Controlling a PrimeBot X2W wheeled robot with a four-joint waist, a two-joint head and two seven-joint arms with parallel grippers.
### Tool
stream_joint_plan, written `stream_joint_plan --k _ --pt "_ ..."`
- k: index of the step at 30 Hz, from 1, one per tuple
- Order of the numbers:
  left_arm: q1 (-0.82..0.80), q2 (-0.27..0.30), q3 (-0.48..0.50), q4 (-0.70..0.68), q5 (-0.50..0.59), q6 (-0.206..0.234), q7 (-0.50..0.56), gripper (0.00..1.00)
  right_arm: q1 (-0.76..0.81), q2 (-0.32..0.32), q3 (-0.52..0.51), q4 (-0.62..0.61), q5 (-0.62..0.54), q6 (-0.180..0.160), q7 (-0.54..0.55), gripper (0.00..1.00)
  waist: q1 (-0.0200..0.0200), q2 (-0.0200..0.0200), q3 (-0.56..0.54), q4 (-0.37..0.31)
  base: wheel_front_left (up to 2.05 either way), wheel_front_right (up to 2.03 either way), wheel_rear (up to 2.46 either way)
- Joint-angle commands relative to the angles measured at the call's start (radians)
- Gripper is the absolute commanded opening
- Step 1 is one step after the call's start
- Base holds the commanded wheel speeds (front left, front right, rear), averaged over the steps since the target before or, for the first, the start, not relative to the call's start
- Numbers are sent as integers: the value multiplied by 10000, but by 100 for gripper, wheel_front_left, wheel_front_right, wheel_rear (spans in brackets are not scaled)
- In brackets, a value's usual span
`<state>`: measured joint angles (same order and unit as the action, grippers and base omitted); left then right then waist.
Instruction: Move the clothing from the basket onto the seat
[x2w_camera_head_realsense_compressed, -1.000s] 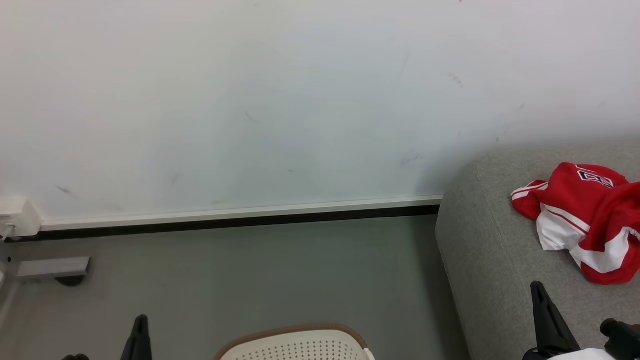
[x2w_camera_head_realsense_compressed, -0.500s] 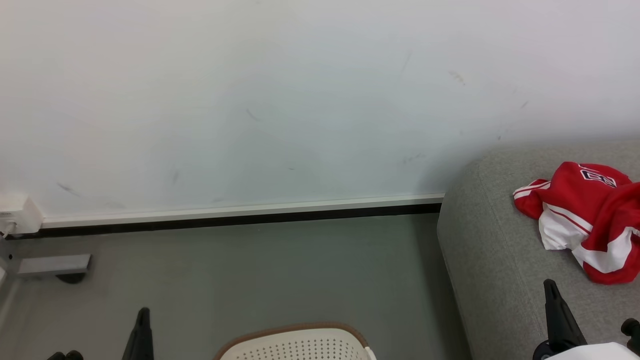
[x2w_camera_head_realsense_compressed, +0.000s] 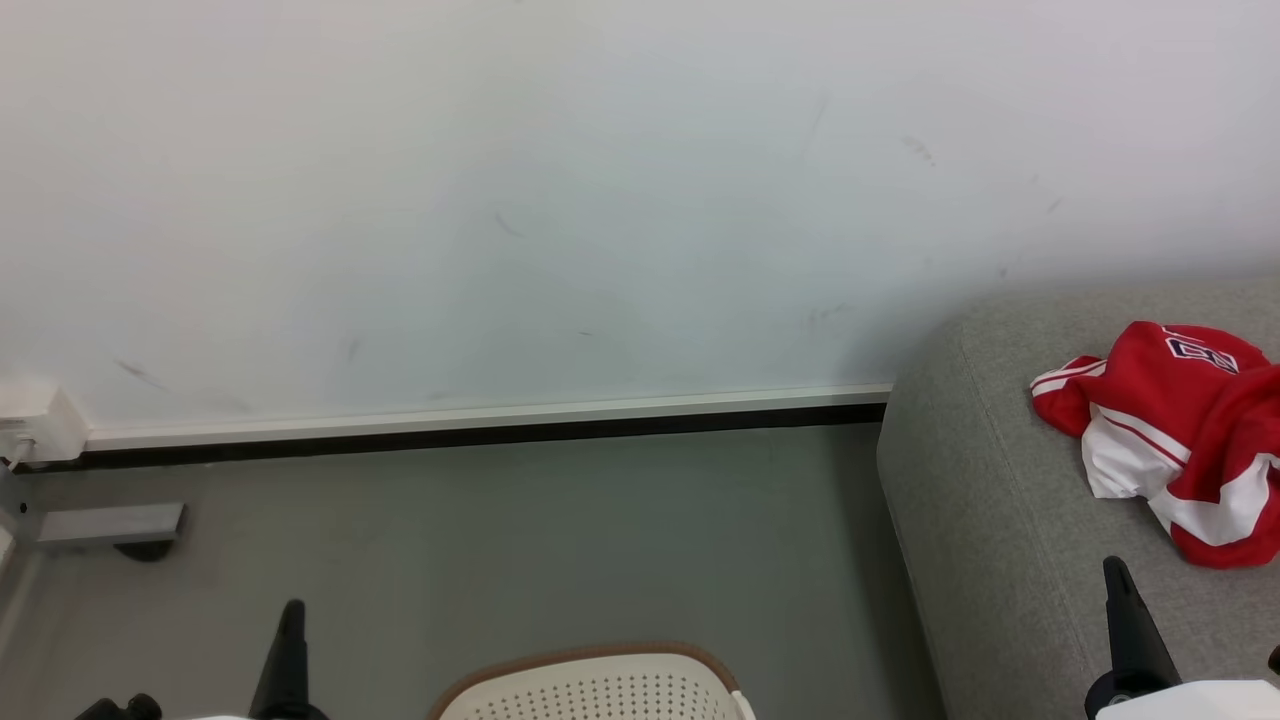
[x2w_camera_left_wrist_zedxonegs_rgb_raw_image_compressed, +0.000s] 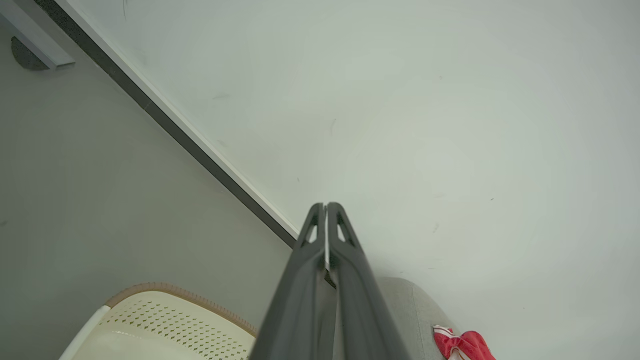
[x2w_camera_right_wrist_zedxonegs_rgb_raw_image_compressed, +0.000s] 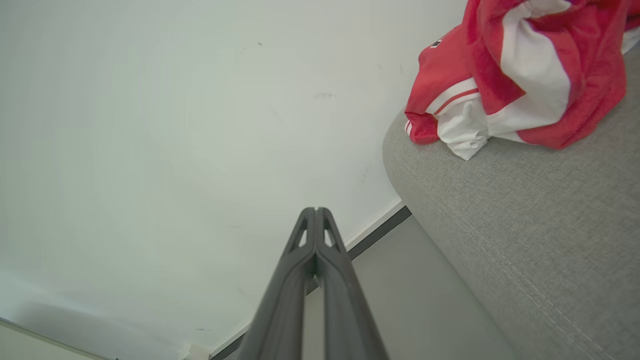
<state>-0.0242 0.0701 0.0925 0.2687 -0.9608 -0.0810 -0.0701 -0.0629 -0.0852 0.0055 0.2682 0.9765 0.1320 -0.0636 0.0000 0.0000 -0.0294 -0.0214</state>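
Head view first: your right gripper (x2w_camera_head_realsense_compressed: 1118, 585) is sitting clenched and empty at the lower right. Over the last second it's been sliding toward the frame edge, a little closer to the clothing (x2w_camera_head_realsense_compressed: 1180, 430). Your left gripper (x2w_camera_head_realsense_compressed: 291, 615) is clenched on nothing too, and it's creeping up a bit at the lower left. The whole picture is drifting slightly as well, so that's the head moving; the garment isn't going anywhere.

It's lying crumpled on the seat (x2w_camera_head_realsense_compressed: 990, 520), apart from both grippers, so I'm reading this as a drop-off done. The basket (x2w_camera_head_realsense_compressed: 600, 695) is peeking in at the bottom, standing on the floor (x2w_camera_head_realsense_compressed: 500, 540) beside the seat. Its inside is mostly hidden, so I can't tell if more is waiting in there.

The seat is looking soft and grippy, with a rounded corner. The grey floor is running up to a dark baseboard (x2w_camera_head_realsense_compressed: 480, 432) and a scuffed white wall (x2w_camera_head_realsense_compressed: 500, 200).
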Motion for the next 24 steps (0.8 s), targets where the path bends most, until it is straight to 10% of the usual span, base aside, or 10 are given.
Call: stream_joint_plan --k 1,24 --pt "-251 13 68 -143 -332 -60 111 0 -303 14 -101 -142 327 -9 71 0 0 0 7 5 0 0 0" --pt "-487 -63 137 -183 -2550 -233 744 0 -379 119 -512 -188 2511 -13 700 0 0 0 98 65 0 0 0"
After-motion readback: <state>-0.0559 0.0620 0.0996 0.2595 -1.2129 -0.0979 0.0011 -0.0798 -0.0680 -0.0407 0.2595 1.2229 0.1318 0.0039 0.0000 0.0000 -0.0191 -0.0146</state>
